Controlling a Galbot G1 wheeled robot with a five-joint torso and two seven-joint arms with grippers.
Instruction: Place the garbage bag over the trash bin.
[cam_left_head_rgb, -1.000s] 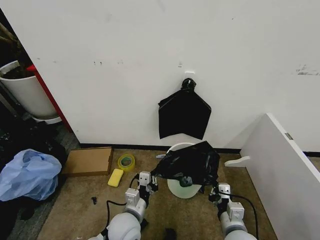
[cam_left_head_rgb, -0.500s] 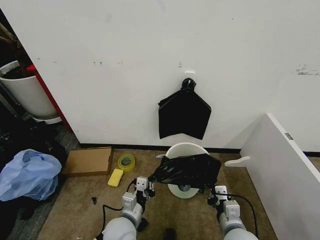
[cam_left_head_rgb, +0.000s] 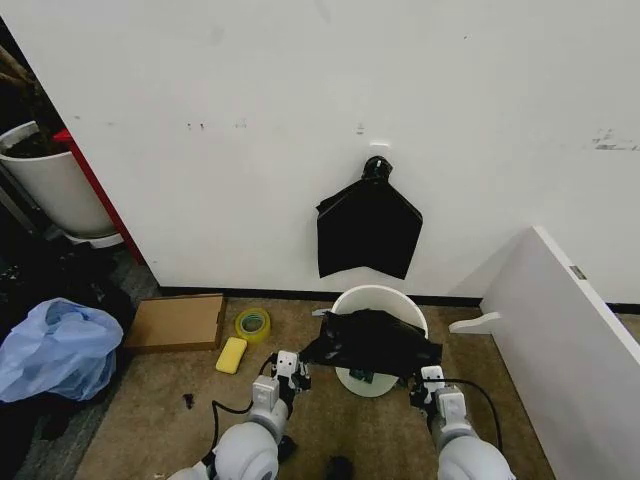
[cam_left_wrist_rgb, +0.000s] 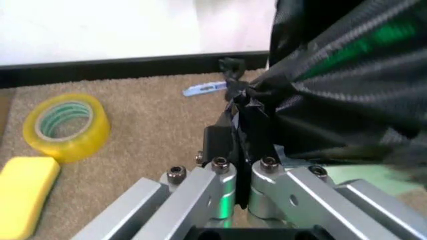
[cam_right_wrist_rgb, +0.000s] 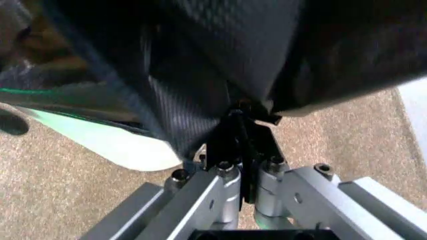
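The white trash bin (cam_left_head_rgb: 380, 299) stands on the carpet by the wall, its far rim bare. The glossy black garbage bag (cam_left_head_rgb: 371, 340) is stretched across the bin's near side, low over its front. My left gripper (cam_left_head_rgb: 297, 366) is shut on the bag's left edge, which the left wrist view shows pinched as bunched plastic (cam_left_wrist_rgb: 240, 105) between its fingers. My right gripper (cam_left_head_rgb: 428, 376) is shut on the bag's right edge (cam_right_wrist_rgb: 235, 122). The bin's pale wall (cam_right_wrist_rgb: 113, 142) shows under the bag.
A flat black sheaf of bags (cam_left_head_rgb: 368, 228) hangs on the wall above the bin. Yellow tape roll (cam_left_head_rgb: 252, 323), yellow sponge (cam_left_head_rgb: 231, 354) and a cardboard box (cam_left_head_rgb: 178, 321) lie left. A light blue bag (cam_left_head_rgb: 55, 350) sits far left; a white panel (cam_left_head_rgb: 560, 330) leans right.
Both grippers have pulled the bag down and toward me. The bag has flattened and sunk lower over the bin's front, and more of the bin's far rim shows.
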